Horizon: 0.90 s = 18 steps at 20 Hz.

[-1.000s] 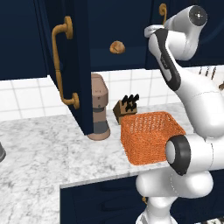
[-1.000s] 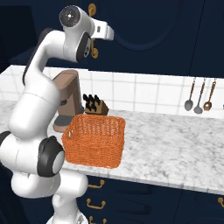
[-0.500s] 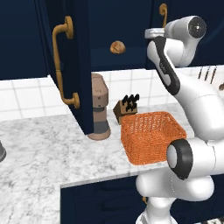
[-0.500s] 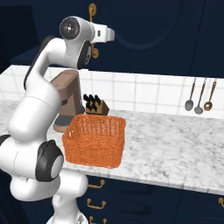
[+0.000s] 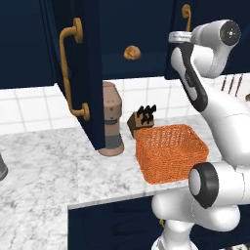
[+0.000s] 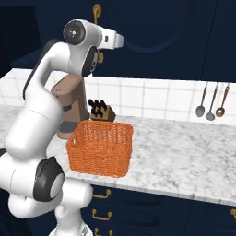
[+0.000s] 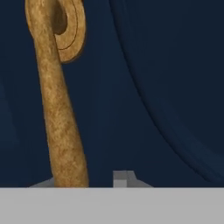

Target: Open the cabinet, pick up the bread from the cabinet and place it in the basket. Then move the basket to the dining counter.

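The cabinet (image 5: 146, 29) has its left door (image 5: 80, 73) swung open, and the bread (image 5: 132, 52), a small golden roll, sits inside on the shelf. My gripper (image 5: 177, 37) is up at the barely open right door, with the door's brass handle (image 7: 59, 100) running between its fingertips. The gripper (image 7: 83, 179) is shut on that handle. The orange basket (image 5: 168, 151) stands on the marble worktop below, and the basket (image 6: 101, 147) has nothing in it. The dining counter is out of view.
A brown coffee machine (image 5: 112, 119) and a knife block (image 5: 142, 117) stand behind the basket against the tiled wall. Ladles and spoons (image 6: 211, 101) hang at the right. The open left door juts out over the worktop (image 5: 44, 166).
The arm's elbow has sunk slightly while the hand stays at the right door's handle. Bread, basket and the open left door have not moved.
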{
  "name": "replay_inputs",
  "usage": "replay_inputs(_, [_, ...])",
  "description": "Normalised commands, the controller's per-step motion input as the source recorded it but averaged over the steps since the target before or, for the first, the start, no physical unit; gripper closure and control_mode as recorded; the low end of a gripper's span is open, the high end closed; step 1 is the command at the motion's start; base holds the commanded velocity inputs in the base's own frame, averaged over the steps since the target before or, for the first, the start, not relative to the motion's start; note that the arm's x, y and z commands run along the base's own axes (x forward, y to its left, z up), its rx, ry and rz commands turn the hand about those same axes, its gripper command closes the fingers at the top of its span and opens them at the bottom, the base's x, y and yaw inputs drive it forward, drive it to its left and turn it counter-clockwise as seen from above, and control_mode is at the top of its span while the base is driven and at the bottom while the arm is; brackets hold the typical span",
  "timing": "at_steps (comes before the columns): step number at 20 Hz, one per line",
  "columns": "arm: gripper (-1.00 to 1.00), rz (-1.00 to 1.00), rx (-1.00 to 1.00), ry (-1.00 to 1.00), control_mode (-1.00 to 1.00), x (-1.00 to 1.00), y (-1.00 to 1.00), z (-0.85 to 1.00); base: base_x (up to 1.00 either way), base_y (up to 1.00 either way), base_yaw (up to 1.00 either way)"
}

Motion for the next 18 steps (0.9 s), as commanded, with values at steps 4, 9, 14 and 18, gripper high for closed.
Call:
replay_inputs(4, [1.0, -0.01, 0.19, -0.03, -1.0, -0.69, -1.0, 0.0, 0.0, 0.0, 0.0])
replay_inputs(9, [1.0, -0.01, 0.15, -0.01, -1.0, -0.7, -1.0, 0.0, 0.0, 0.0, 0.0])
replay_inputs(14, [1.0, -0.03, 0.07, -0.01, -1.0, -0.72, -1.0, 0.0, 0.0, 0.0, 0.0])
replay_inputs(18, [1.0, 0.0, 0.11, 0.08, -1.0, -1.0, -1.0, -0.39, 0.0, 0.0, 0.0])
